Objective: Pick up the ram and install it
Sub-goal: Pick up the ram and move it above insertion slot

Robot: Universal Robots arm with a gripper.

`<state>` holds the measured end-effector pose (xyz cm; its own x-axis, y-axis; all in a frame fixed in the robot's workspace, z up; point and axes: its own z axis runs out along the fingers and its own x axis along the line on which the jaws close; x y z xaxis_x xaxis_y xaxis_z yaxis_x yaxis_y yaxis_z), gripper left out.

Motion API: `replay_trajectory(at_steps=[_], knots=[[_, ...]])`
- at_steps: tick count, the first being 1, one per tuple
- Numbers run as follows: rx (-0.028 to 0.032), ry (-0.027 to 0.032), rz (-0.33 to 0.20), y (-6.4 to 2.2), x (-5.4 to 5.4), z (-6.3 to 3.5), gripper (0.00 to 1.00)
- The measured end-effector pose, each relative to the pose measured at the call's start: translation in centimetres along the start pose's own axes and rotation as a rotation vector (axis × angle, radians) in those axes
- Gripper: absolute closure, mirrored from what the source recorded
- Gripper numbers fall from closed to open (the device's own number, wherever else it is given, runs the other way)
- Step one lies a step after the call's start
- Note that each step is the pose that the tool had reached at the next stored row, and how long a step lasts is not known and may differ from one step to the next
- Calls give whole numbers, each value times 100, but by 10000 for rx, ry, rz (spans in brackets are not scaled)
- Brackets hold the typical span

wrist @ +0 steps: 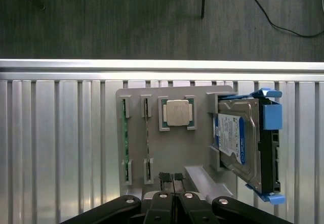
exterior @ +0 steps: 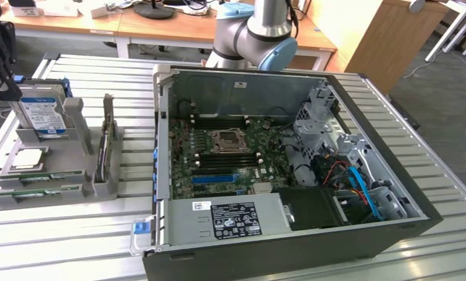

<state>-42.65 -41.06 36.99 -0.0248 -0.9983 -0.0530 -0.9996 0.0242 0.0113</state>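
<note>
Slatted table [wrist: 50, 148], grey holder [wrist: 174, 150] with 2 ram sticks [wrist: 124, 138] (hard drive [wrist: 232, 138] alongside), gripper [wrist: 172, 177] clenched empty above.

1. The worktop [exterior: 61, 246] is a surface of pale metal slats.
2. A grey holder [exterior: 104, 187] sits on it, at the exterior view's left.
3. An open case [exterior: 311, 244] lies on its side just beside the holder, at the exterior view's right.
</note>
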Motion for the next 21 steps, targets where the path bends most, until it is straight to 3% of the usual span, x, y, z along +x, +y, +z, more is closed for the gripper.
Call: replay_trajectory(at_steps=[8,10,12,13,21], knots=[[2,-1,2,1,0,2,89],[1,0,1,0,1,1,77],[0,0,0,0,2,1,77],[0,0,1,0,2,1,70],[-14,3,-253,0,2,9,70]])
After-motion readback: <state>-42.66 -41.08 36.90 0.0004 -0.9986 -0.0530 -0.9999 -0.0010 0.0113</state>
